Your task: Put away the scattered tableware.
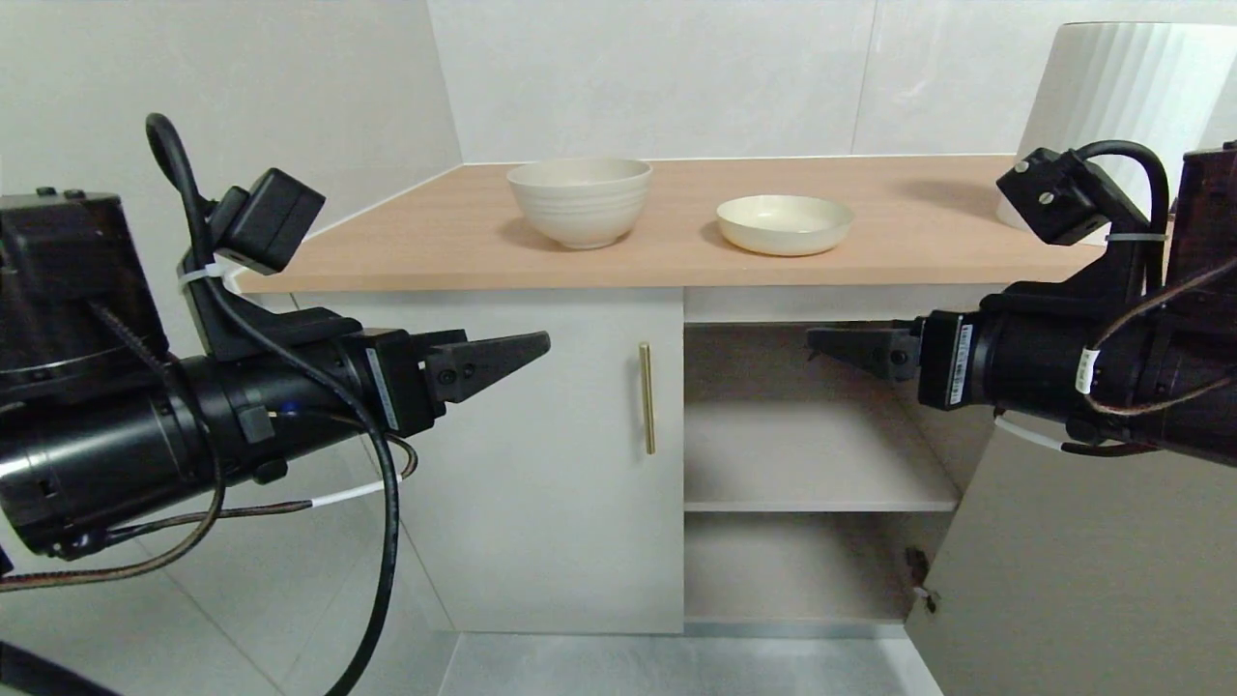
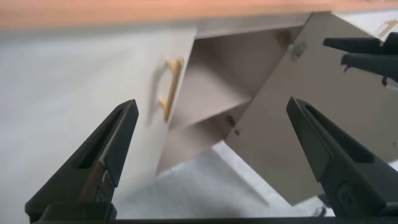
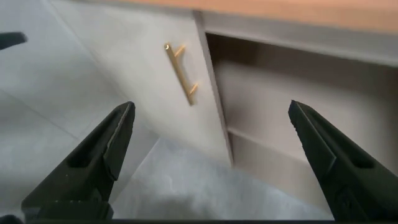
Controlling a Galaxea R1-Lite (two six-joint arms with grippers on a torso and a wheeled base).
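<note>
Bowl (image 1: 580, 201) and dish (image 1: 785, 223) sit apart on the wooden counter (image 1: 435, 251), upper centre of the frame. Both look like smooth, stiff, breakable ceramic, so pinch each by its rim. Your left gripper (image 1: 527, 346) and right gripper (image 1: 821, 343) hang empty, jaws spread wide, before the open cabinet (image 1: 802, 454)

The left arm (image 1: 106, 454) was a thick, glossy black cylinder. Its left gripper (image 1: 537, 342) had matte black, wedge-shaped fingers (image 2: 93, 168) that tapered to points, with a round screw near their base. A boxy black left wrist camera (image 1: 269, 218) sat on a bracket, fed by a thick black cable (image 1: 387, 541) cinched with a white tie (image 1: 198, 276). A thinner brown braided cable (image 1: 145, 565) ran beneath. The right arm (image 1: 1044, 367), also black, bore a white label (image 1: 962, 353), a matching right wrist camera (image 1: 1058, 193) with two silver screws, and a black right gripper (image 1: 819, 340).
</note>
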